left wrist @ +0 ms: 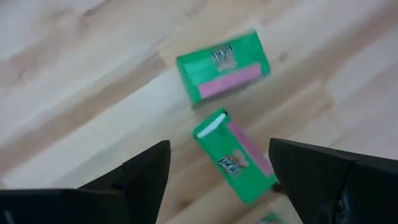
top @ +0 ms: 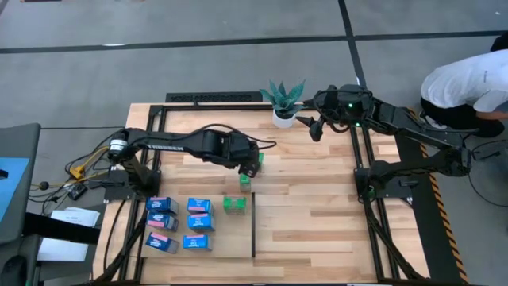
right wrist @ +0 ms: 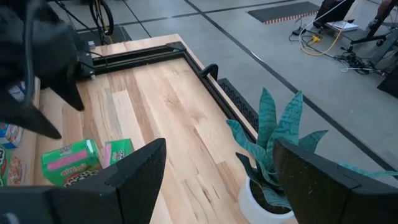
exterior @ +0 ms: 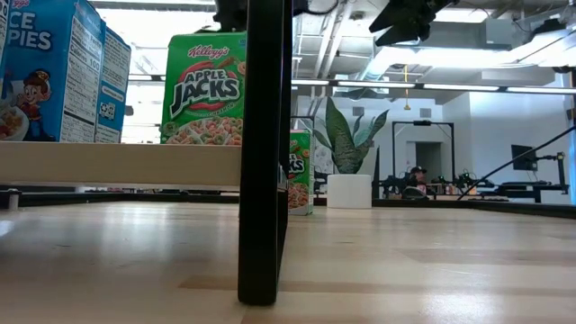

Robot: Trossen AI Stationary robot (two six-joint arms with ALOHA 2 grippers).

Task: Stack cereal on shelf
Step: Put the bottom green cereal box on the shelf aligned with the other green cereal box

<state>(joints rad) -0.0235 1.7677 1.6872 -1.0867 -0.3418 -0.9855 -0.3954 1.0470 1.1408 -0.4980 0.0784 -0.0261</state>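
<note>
The left pincer (top: 250,165) hangs over the middle of the light-wood desk (top: 317,214) with its jaws spread and nothing between them. Directly beneath it stands a green Apple Jacks box (left wrist: 235,155) on the planks, and a 2nd green box (left wrist: 224,66) lies just past it, apart from the 1st; the tip of a possible 3rd shows at the edge of the left wrist view. Off to that pincer's rear and side, 6 blue cereal boxes (top: 179,221) sit in 2 neat columns on the shelf (top: 230,246), the slightly raised pale board that ends at the thin black divider strip (top: 253,226); 1 more green box (top: 234,204) sits on it close to that strip. I'd judge the step in hand to be the reach for the loose green box under the jaws, with the stacking roughly 2 thirds done. The next move calls for lowering straight down so the fingers pass either side of the box's narrow faces, then clamping without tipping it into its neighbour. The right pincer (top: 315,129), likewise released and empty, waits high beside the potted snake plant (top: 284,99) at the far edge, well apart from the boxes. A person in a white top (top: 464,83) bends near the right arm's base, off the desk.
</note>
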